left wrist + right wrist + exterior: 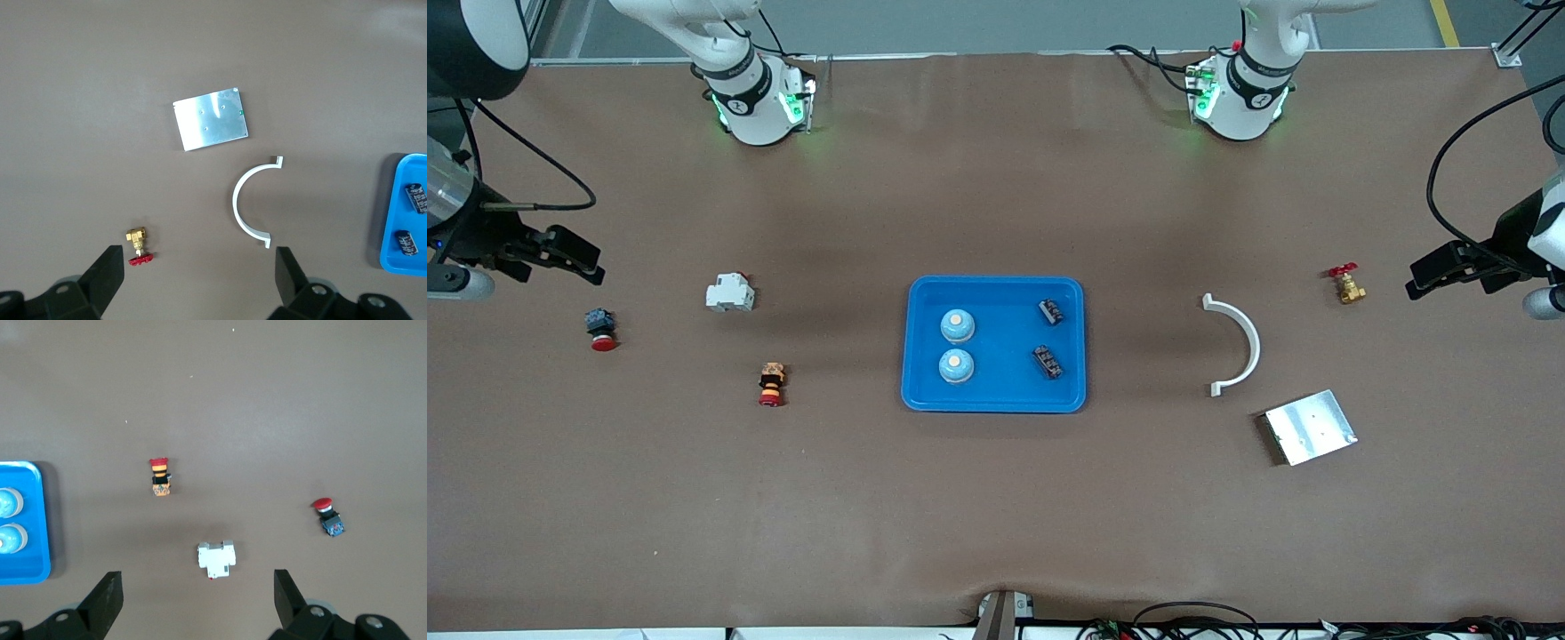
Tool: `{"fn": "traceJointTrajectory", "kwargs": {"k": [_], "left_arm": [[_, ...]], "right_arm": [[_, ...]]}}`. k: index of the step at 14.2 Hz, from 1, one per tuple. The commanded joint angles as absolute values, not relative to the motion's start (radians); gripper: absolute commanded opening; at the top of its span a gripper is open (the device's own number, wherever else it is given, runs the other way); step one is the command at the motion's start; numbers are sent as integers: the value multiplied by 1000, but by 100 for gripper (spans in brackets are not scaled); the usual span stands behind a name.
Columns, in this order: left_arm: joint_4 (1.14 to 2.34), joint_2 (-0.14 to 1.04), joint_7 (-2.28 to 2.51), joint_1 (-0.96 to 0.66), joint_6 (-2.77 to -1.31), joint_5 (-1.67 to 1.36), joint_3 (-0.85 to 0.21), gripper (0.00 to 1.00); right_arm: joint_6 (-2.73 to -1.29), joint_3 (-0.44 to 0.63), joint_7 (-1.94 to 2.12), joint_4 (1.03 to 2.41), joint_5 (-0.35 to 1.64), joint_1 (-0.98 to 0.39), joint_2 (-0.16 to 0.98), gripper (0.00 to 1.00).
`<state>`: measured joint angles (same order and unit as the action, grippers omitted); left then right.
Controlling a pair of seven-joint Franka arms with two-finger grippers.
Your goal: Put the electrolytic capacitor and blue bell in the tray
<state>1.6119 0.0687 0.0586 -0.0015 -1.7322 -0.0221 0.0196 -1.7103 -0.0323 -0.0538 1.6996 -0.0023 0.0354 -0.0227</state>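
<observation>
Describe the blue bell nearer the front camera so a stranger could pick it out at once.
Start at the bright blue tray in the middle of the table. Inside it, toward the right arm's end, sit two round pale blue bells with tan tops. The wanted blue bell is the one nearer the front camera, beside the other bell; the two dark capacitors lie toward the left arm's end.

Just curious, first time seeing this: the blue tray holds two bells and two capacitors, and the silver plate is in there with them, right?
Not quite. The tray does hold two bells and two capacitors, but the plate is not in it. The front view shows it lying on the table toward the left arm's end, nearer the camera than the white curved piece.
</observation>
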Motion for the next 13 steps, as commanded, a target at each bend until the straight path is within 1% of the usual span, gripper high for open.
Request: {"fn": "traceJointTrajectory", "kwargs": {"k": [1, 4, 9, 11, 13], "left_arm": [[1592, 75, 58, -2, -1715, -2, 18, 100], [1592, 75, 58, -2, -1715, -2, 18, 100], [1592, 80, 57, 0, -1710, -2, 18, 100], [1583, 74, 55, 2, -1671, 0, 20, 100], [1542, 75, 55, -3, -1591, -2, 18, 100]], "right_arm": [[-1657, -34, -37, 1680, -6, 41, -55, 100], [-1599, -28, 11, 1623, -6, 44, -55, 100], [-1580, -26, 3, 1615, -6, 48, -54, 100], [-1580, -28, -2, 1615, -6, 48, -54, 100], [-1580, -29, -3, 1615, -5, 45, -54, 100]]}}
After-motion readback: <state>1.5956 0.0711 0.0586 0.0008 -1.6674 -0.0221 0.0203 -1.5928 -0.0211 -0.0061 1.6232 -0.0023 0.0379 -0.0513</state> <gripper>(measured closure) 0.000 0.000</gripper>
